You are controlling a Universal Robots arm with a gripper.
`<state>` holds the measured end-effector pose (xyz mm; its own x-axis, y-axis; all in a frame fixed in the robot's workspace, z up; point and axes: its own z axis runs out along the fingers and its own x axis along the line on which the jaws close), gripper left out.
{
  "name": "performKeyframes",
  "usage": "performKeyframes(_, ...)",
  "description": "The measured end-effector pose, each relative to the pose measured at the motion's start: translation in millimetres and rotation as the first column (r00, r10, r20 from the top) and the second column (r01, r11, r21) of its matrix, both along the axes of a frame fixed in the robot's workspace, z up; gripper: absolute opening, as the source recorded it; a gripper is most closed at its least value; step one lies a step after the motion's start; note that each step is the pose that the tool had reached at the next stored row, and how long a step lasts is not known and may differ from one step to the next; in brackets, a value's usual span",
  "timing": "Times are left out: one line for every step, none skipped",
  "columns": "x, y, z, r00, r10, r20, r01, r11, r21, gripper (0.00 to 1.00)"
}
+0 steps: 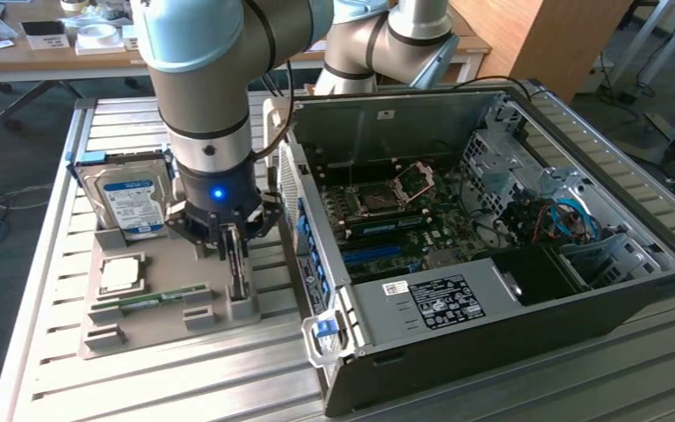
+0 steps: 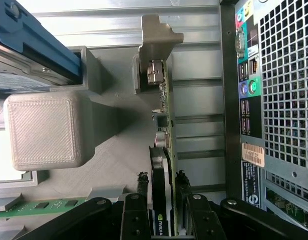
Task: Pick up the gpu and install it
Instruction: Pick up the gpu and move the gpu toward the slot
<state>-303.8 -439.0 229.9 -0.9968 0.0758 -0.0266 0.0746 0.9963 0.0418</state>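
Pincer [image 2: 161,182]: you have it part open around the gpu [image 2: 163,115], one finger beside each face.
gpu: upright in the grey holder [image 1: 156,330] on the table [image 1: 115,387], top edge free for your grip.

Exterior view: camera off arm [image 1: 203,88], set high, tilted down across slatted tabletop [image 1: 45,290]. Middle distance. Open computer case [image 1: 490,360] at exterior view's right, gray parts holder [image 1: 156,330] at exterior view's left. Arm's column close to lens, large.

Wrist view: camera on wrist, looking down past claw [image 2: 163,210], very close to graphics card [image 2: 164,125] standing on edge in holder.

Shared by both views: claw [image 1: 235,264], graphics card [image 1: 238,281], holder [image 2: 118,150], hard drive [image 1: 133,202], tabletop slats, computer case's port-side wall.
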Motion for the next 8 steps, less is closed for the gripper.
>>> performKeyframes(0.1,0.0,-0.3,1.0,0.0,0.0,0.0,1.0,0.0,0.36)
performKeyframes(0.1,0.1,-0.9,1.0,0.0,0.0001,0.0,1.0,0.0001,0.36)
performKeyframes(0.2,0.0,-1.0,1.0,0.0,-0.0001,0.0,1.0,-0.0001,0.36)
performKeyframes(0.3,0.0,-1.2,1.0,0.0,-0.0001,0.0,1.0,0.0,0.36)
performKeyframes(0.3,0.0,-1.4,1.0,0.0,0.0,0.0,1.0,0.0,0.36)
performKeyframes(0.3,0.0,-1.6,1.0,0.0,0.0,0.0,1.0,0.0,0.36)
performKeyframes(0.5,0.0,-1.7,1.0,0.0,0.0,0.0,1.0,0.0,0.36)
performKeyframes(0.7,0.0,-2.0,1.0,0.0,0.0001,0.0,1.0,0.0,0.36)
